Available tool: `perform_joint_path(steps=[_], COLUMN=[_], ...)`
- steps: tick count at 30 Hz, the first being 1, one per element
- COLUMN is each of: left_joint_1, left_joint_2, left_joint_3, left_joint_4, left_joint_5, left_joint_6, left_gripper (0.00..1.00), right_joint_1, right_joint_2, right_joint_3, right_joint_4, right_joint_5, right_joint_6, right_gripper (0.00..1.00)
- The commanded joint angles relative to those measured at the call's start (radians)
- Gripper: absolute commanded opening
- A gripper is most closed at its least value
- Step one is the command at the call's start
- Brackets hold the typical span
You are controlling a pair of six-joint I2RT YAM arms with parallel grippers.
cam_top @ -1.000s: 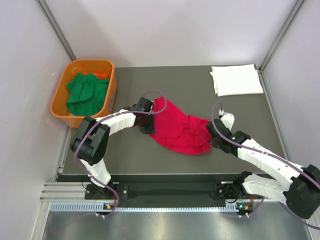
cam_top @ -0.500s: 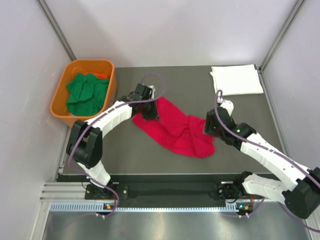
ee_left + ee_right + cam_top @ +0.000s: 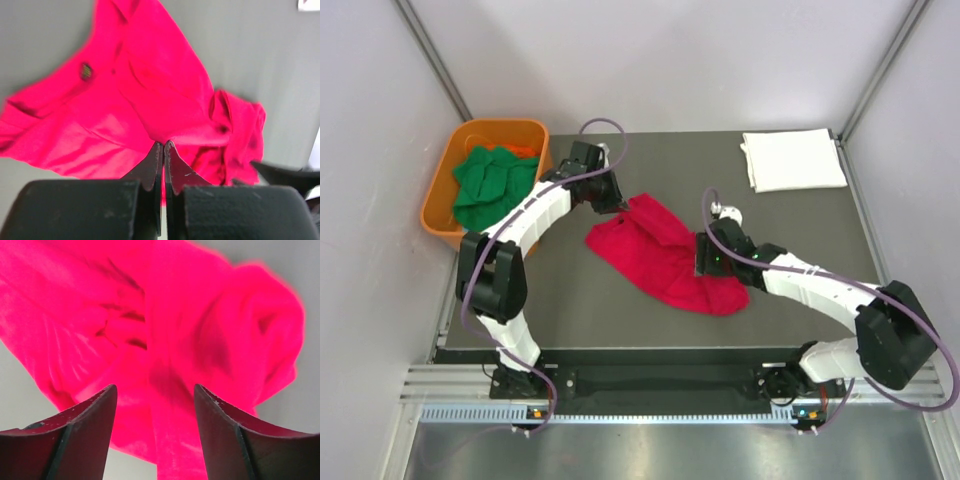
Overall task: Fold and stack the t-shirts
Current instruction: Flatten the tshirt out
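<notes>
Left gripper (image 3: 163,145): fingers pressed together, tips right at the red shirt (image 3: 655,250) near its far corner. Cannot tell if any cloth is caught between them. Left arm reaches in toward the far left part of the worktop (image 3: 570,300).

Orange tub (image 3: 505,126) at the far left corner, green shirts (image 3: 492,187) bunched inside.

Red shirt lies mid-worktop, unfolded and rumpled. It runs slantwise from the far side near the left gripper down toward the near edge on the right. The left part is fairly flat. The right end is bunched into folds.

Right gripper (image 3: 155,387): fingers spread wide, holding nothing, hanging over the bunched right end of the red shirt. Cloth shows between and below both fingers. Cannot tell if the tips touch it.

White shirt (image 3: 793,159) folded flat in a neat rectangle at the far right corner, well apart from the red shirt and both grippers.
</notes>
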Motion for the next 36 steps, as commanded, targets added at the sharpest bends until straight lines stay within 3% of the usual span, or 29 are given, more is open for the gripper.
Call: perform_joint_path(steps=[1,7,8,9,10,11,17,22,25,28,29,32,36], left_joint_1=[0.051,0.073,0.073,0.073,0.073,0.073,0.073,0.073,0.071,0.068,0.065,0.062,0.062], left_joint_2=[0.007,0.044,0.044,0.043,0.036,0.030,-0.081,-0.262,-0.324,-0.436,-0.457,-0.540,-0.568], left_joint_3=[0.082,0.167,0.176,0.177,0.180,0.185,0.355,0.294,0.162,-0.084,-0.134,-0.307,-0.387], left_joint_4=[0.007,-0.001,0.000,0.002,-0.001,-0.006,-0.186,-0.191,-0.187,-0.150,-0.144,-0.118,-0.112], left_joint_5=[0.001,0.006,0.010,0.010,0.010,0.007,-0.178,-0.226,-0.177,-0.096,-0.100,-0.121,-0.103], left_joint_6=[-0.022,-0.053,-0.058,-0.061,-0.064,-0.064,0.028,0.046,0.053,0.034,0.031,0.033,0.042], left_gripper=[0.00,0.00,0.00,0.00,0.00,0.00,0.00,0.00,0.00,0.00,0.00,0.00,0.00], right_joint_1=[0.050,0.070,0.070,0.069,0.063,0.058,0.017,-0.172,-0.235,-0.266,-0.270,-0.275,-0.275], right_joint_2=[0.025,0.118,0.121,0.123,0.120,0.111,-0.157,-0.427,-0.504,-0.512,-0.509,-0.480,-0.309], right_joint_3=[-0.070,-0.045,-0.032,-0.022,0.003,0.019,0.140,0.065,-0.030,-0.058,-0.059,-0.015,0.152], right_joint_4=[0.125,0.036,0.022,0.010,-0.036,-0.036,-0.364,-0.519,-0.548,-0.558,-0.553,-0.562,-0.633], right_joint_5=[0.059,0.260,0.275,0.291,0.324,0.340,0.527,0.463,0.362,0.239,0.217,0.203,0.159], right_joint_6=[0.066,0.100,0.094,0.092,0.094,0.095,0.141,0.160,0.215,0.302,0.320,0.370,0.487], right_gripper=[0.64,0.49,0.33,0.25,0.08,0.00,0.00,0.00,0.06,0.27,0.40,0.45,0.49])
